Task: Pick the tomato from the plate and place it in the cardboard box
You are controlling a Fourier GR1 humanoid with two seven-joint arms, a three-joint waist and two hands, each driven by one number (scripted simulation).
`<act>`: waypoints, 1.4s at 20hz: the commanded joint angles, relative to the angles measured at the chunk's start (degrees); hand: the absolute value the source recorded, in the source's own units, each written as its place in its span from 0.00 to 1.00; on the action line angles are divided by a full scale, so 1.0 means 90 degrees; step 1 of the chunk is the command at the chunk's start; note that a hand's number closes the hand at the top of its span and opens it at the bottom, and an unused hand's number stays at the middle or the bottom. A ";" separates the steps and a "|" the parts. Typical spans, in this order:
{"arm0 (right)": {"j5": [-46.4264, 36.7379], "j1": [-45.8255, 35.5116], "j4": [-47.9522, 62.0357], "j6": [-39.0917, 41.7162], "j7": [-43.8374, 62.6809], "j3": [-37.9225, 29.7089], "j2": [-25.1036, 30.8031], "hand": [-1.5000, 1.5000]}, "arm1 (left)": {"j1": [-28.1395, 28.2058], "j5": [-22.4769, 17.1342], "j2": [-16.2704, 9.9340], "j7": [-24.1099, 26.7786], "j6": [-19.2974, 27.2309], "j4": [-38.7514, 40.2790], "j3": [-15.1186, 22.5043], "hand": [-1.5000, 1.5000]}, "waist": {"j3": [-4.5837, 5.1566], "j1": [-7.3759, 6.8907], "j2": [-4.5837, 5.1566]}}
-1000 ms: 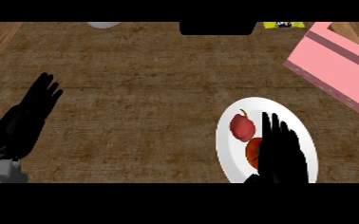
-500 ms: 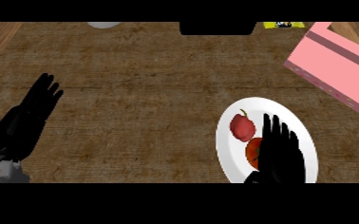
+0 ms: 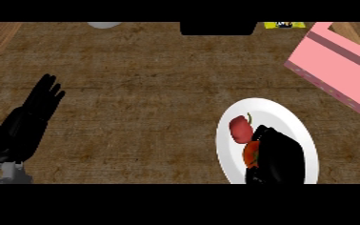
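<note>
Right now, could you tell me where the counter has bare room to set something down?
The widest bare stretch lies mid-counter, between the left hand and the plate. It is crowded at the right: the plate holds two red items under the right hand, with the pink box just beyond.

The right hand (image 3: 280, 159) enters from the lower edge, fingers curled downward. The left hand (image 3: 34, 114) rests open at the left edge, fingers straight, pointing up.

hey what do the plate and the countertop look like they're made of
The plate looks like glazed ceramic: plain white, smooth, evenly bright. It might equally be plastic. The countertop looks like matte wood or a wood-look laminate: brown with streaky grain and no shine.
</note>
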State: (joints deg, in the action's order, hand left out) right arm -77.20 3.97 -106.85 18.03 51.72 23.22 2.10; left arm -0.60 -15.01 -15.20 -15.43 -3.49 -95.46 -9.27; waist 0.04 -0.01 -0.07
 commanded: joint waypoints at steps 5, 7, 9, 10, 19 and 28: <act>0.0635 -0.0178 0.0534 -0.0317 -0.1208 -0.0627 0.0641 1.00 | 0.0084 0.0027 0.0063 0.0004 -0.0141 -0.0011 -0.0088 0.50 | -0.0009 -0.0039 0.0010; 0.1370 -0.0808 0.0363 0.0738 -0.1896 -0.0481 0.0694 1.00 | -0.0099 0.0162 0.0113 0.0098 -0.0105 0.0194 0.0049 0.50 | -0.0010 -0.0128 0.0041; 0.1875 -0.0936 0.0797 0.1037 -0.2867 -0.0439 0.1112 1.00 | -0.0416 0.0063 0.0068 -0.0065 -0.0082 0.0165 0.0023 0.50 | -0.0024 -0.0221 0.0095; 0.2139 -0.1000 0.0861 0.1282 -0.3275 -0.0407 0.1263 1.00 | -0.0325 0.0108 0.0133 -0.0074 -0.0067 0.0068 0.0116 0.50 | -0.0029 -0.0303 0.0099; 0.2684 -0.2556 0.1532 0.1134 -0.5096 -0.1695 0.2198 1.00 | -0.0332 0.0200 0.0168 -0.0174 0.0070 0.0108 -0.0038 0.50 | -0.0005 -0.0025 0.0012; 0.3829 -0.2993 -0.1025 0.2133 -0.4345 -0.3106 0.2365 1.00 | -0.0130 0.0043 0.0016 -0.0072 -0.0164 0.0154 -0.0283 0.50 | 0.0002 0.0077 -0.0030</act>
State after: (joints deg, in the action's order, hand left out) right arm -47.41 -19.67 -109.30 33.29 9.47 1.37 23.07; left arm -1.60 -13.88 -14.11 -15.99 -4.28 -94.84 -10.48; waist 0.02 0.33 -0.20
